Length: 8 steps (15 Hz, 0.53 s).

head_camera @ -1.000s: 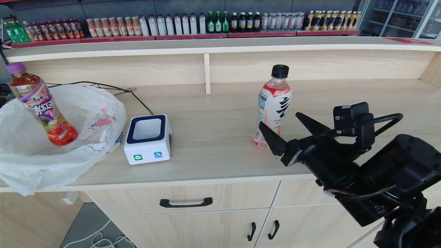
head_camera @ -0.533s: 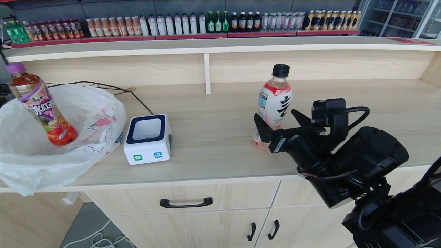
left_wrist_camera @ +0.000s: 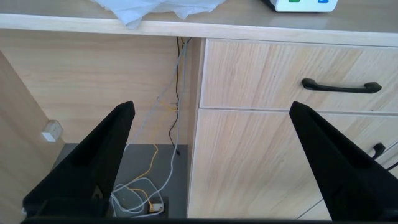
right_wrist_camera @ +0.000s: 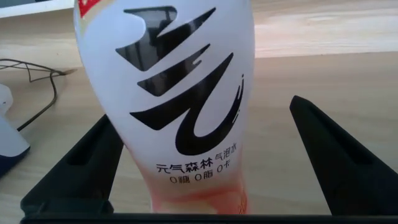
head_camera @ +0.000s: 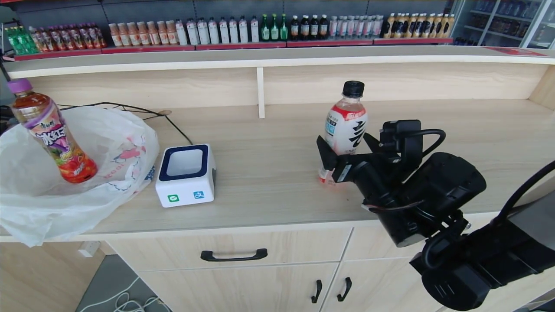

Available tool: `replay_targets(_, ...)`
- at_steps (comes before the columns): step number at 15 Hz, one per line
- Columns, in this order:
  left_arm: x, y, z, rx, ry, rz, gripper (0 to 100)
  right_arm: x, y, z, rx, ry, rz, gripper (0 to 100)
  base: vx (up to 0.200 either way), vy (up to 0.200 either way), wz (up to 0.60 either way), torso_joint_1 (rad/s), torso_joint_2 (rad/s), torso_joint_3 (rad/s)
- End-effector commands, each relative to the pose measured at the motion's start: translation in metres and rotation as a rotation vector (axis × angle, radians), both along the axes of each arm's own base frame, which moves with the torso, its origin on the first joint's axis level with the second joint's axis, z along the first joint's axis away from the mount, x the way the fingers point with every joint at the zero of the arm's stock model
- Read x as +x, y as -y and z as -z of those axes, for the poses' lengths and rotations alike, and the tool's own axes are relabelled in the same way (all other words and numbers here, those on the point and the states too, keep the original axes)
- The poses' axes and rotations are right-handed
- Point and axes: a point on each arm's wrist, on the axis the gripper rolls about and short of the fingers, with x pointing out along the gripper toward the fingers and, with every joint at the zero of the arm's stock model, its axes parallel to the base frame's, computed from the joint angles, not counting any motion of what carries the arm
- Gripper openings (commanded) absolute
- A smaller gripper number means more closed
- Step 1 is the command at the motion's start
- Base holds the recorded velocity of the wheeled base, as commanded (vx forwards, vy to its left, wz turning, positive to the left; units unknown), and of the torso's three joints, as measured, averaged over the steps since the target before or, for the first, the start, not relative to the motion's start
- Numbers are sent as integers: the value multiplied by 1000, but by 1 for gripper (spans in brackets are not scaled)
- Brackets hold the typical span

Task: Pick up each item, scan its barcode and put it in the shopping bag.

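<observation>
Bottle [head_camera: 347, 119] stands upright, cap up; right hand [head_camera: 344, 146] spread wide around its lower part

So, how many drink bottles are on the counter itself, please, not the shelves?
2. A purple-capped bottle leans in the shopping bag on the left; a black-capped bottle stands upright within the open right gripper. The bag might hide others.

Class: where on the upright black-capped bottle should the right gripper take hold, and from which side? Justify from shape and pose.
Grip the bottle by its labelled body, below mid height, coming level across the counter from its front. It stands upright, round-sided, clear both sides; the open fingers of the right gripper straddle it. The neck narrows, likely a poorer hold.
</observation>
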Motion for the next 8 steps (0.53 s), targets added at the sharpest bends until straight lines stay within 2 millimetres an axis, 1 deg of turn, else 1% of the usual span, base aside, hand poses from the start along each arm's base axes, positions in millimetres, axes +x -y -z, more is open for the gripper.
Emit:
replay_targets(1,0,0,0,0,0,0,100,8,-4,3,1,2,3,100,0,0,0,0,0,0)
replay_targets(4,0,0,0,0,0,0,100,13,-8,5,5,6,2,100,0,0,0,0,0,0)
replay_targets(8,0,0,0,0,-1,0,100,13,-7,4,18,4,0,100,0,0,0,0,0,0)
